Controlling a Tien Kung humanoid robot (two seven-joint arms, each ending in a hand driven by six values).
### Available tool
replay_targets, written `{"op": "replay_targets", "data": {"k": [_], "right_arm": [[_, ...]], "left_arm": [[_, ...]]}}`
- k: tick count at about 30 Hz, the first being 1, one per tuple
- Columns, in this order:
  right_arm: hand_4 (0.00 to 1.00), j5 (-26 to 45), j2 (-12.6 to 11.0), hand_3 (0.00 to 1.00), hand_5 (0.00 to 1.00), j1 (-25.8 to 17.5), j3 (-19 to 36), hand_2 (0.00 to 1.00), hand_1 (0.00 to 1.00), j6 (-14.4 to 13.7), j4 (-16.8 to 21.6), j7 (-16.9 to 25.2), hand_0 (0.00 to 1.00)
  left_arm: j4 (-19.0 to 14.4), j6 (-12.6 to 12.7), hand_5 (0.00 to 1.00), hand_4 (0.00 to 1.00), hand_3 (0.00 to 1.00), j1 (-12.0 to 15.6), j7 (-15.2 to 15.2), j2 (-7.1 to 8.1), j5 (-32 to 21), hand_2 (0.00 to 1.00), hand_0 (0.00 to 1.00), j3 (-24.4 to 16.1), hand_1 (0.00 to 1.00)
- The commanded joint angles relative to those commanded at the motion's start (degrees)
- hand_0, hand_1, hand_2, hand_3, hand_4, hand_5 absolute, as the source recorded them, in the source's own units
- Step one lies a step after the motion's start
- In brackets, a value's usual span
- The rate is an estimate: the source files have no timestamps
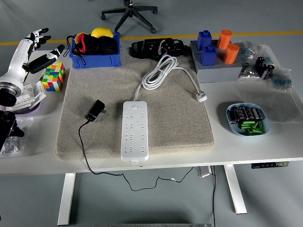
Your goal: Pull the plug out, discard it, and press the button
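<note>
At lower centre, the white multi-socket power strip [135, 131] lies on the grey felt mat [165, 127] with no plug in its sockets; the black plug adapter [96, 110] rests just left of it, pulled out and dropped on the mat. Judging by this, only the button press remains. At upper left, the robot's white left hand [40, 49] hovers with fingers spread, holding nothing.

place: lab | cues: white table [265, 146], office chair [129, 12], yellow floor line [189, 36]
</note>
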Motion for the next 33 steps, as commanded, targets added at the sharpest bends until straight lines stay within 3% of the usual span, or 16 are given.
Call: {"op": "replay_targets", "data": {"k": [20,33], "right_arm": [[0.936,0.63,-0.06,0.696,0.644,0.04,-1.02,0.734,0.759,0.06,0.0,0.12,0.834],[0.904,3.02,-0.14,0.691,0.626,-0.06,-2.49,0.724,0.756,1.67,0.0,0.46,0.834]], "left_arm": [[-0.32,-0.7,0.465,0.79,0.85,0.58,0.83,-0.16,0.6,0.823,0.867,-0.59,0.863],[-0.99,-0.85,0.437,0.783,0.836,0.72,0.97,-0.2,0.94,0.821,0.862,-0.98,0.859]]}}
